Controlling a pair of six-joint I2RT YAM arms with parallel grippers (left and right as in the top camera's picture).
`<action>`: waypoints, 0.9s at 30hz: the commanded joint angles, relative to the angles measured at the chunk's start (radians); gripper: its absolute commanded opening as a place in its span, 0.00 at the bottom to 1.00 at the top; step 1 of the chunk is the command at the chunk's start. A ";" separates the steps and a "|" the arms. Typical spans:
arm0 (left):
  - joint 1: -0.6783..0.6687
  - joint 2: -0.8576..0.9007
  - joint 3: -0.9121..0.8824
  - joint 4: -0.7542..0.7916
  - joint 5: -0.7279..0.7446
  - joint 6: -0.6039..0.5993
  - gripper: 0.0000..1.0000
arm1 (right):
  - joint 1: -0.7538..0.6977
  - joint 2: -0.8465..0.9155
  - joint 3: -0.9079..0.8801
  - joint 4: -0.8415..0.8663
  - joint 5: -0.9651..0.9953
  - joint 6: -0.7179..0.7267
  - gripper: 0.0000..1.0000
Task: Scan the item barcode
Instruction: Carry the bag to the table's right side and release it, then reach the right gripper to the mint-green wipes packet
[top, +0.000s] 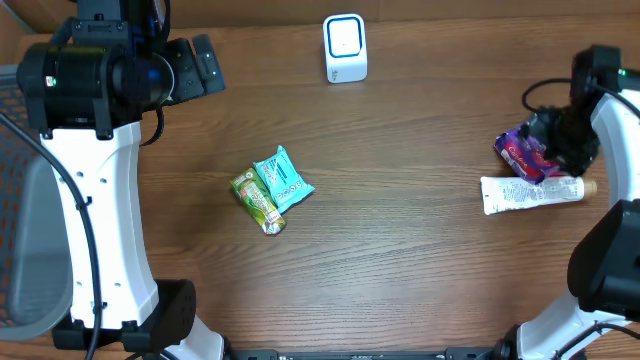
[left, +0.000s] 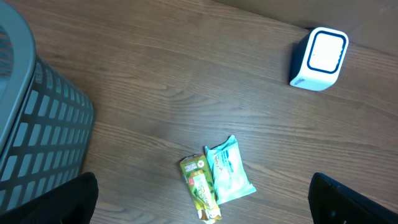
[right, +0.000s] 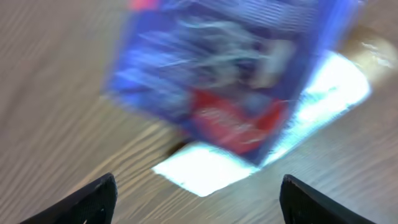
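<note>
The purple packet (top: 522, 155) is falling, just let go, over the right side of the worktop (top: 400, 250), directly under the right jaws. Its long axis runs slantwise from far-left to near-right. Its near end overlaps the white tube (top: 530, 193), which lies left to right. In the wrist view the right jaws stand wide apart with the blurred packet between and ahead of them, and they hold nothing. The right arm (top: 600, 110) is bent steeply down over the packet and is much the nearer. The scanner (top: 345, 48) sits well apart, at the far centre, so the packet would probably have to travel left and far. The left jaws also stand wide apart, high over the left side.
</note>
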 joint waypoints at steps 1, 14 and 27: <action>0.000 -0.002 -0.002 0.001 0.005 -0.011 1.00 | 0.087 -0.039 0.069 -0.001 -0.170 -0.111 0.86; 0.000 -0.002 -0.002 0.001 0.005 -0.011 0.99 | 0.531 0.027 -0.017 0.405 -0.380 0.007 0.89; 0.000 -0.002 -0.002 0.001 0.005 -0.011 0.99 | 0.704 0.241 -0.018 0.563 -0.467 0.097 0.83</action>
